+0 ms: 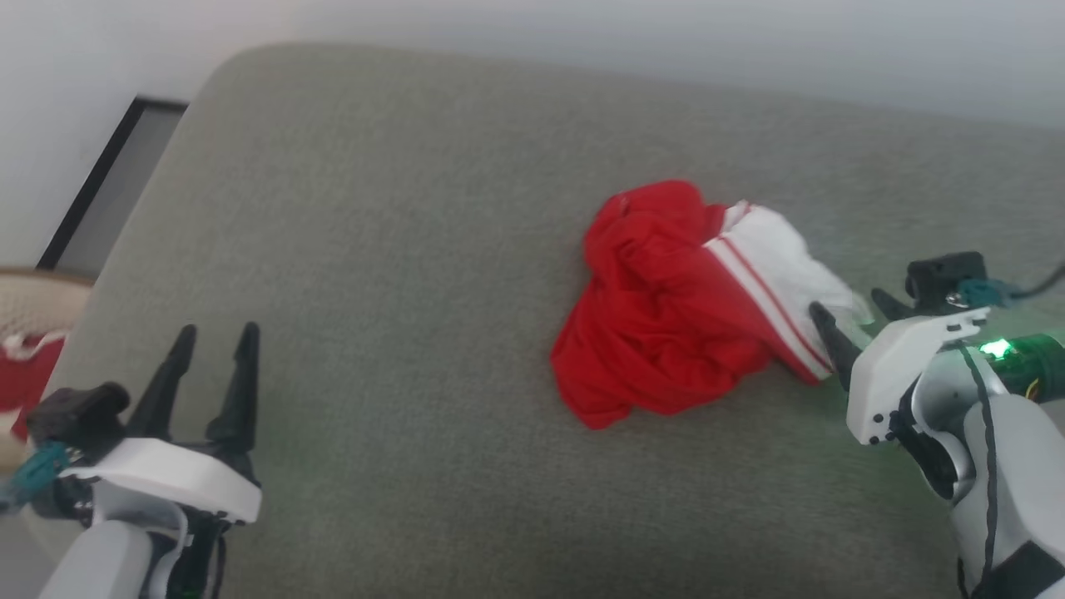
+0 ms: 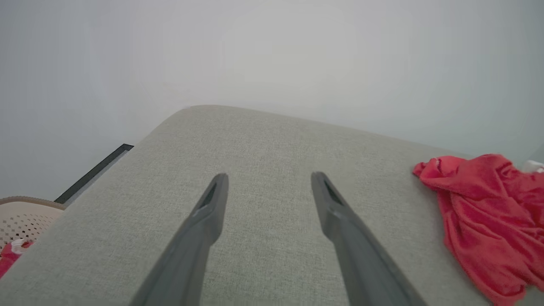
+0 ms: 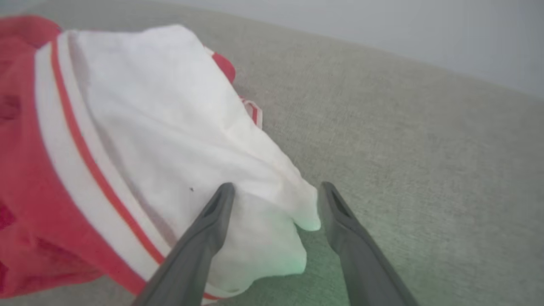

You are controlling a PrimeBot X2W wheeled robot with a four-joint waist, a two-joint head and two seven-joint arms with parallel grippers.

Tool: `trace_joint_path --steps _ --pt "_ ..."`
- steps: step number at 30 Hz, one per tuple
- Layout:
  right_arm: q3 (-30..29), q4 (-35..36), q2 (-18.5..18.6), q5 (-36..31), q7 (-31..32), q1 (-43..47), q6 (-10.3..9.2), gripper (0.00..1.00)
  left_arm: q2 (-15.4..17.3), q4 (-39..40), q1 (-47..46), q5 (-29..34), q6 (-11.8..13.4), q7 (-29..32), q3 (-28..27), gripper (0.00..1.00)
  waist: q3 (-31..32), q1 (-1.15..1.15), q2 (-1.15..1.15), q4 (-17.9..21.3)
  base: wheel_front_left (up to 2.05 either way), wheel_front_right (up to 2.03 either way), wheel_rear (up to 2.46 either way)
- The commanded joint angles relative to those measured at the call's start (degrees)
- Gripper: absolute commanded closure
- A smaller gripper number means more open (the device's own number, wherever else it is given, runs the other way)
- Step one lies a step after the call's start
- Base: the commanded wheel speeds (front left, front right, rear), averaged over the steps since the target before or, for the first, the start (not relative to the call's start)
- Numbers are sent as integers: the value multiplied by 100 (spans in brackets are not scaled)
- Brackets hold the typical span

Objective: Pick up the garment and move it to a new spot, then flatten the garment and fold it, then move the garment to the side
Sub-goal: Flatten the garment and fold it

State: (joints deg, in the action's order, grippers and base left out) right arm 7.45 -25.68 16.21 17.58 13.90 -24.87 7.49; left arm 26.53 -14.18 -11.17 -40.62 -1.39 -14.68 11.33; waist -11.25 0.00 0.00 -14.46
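Observation:
The garment (image 1: 674,308) lies crumpled on the grey-green cushion (image 1: 399,249), red body to the left and a white sleeve with red stripes to the right. My right gripper (image 1: 857,312) is open at the sleeve's right end. In the right wrist view the white sleeve tip (image 3: 272,212) lies between the open right gripper (image 3: 276,191) fingers. My left gripper (image 1: 215,337) stands open over bare cushion at the lower left, far from the cloth. The left wrist view has the open left gripper (image 2: 268,180) over the cushion and the garment (image 2: 488,221) off to its right.
A beige perforated basket (image 1: 33,299) holding red-and-white cloth sits past the cushion's left edge; the same basket (image 2: 25,214) shows in the left wrist view. A pale wall (image 1: 582,33) runs behind the cushion, with a dark-framed panel (image 1: 108,183) at the left.

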Motion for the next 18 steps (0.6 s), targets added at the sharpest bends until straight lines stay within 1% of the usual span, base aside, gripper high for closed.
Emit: trace_joint_path --steps 1,5,9,10,11,14,18 --pt "38 -34 18 41 69 -69 0 0 -14 -20 -89 86 -38 -30 14 0 -188 0 0 -178 0 0 0" --pt "418 -352 194 249 665 -260 1 0 -142 -172 -248 95 -96 -37 97 0 -319 0 0 -287 0 0 0" --pt "756 -615 279 426 1233 -343 1 0 -223 -318 -378 128 -164 -46 120 0 -355 0 0 -330 0 0 0" --pt "819 -636 302 449 1317 -379 1 55 -241 -358 -399 134 -185 -48 123 0 -361 0 0 -334 0 0 0" --pt "888 -609 331 463 1347 -419 1 100 -257 -385 -425 140 -198 -50 124 0 -365 0 0 -334 0 0 0" --pt "1029 -485 479 551 1371 -546 -4 100 -274 -470 -486 144 -242 -56 98 0 -364 0 0 -312 0 0 0" --pt "1088 -164 555 707 1301 -639 -2 100 -264 -563 -493 154 -280 -57 19 0 -297 0 0 -206 0 0 0"
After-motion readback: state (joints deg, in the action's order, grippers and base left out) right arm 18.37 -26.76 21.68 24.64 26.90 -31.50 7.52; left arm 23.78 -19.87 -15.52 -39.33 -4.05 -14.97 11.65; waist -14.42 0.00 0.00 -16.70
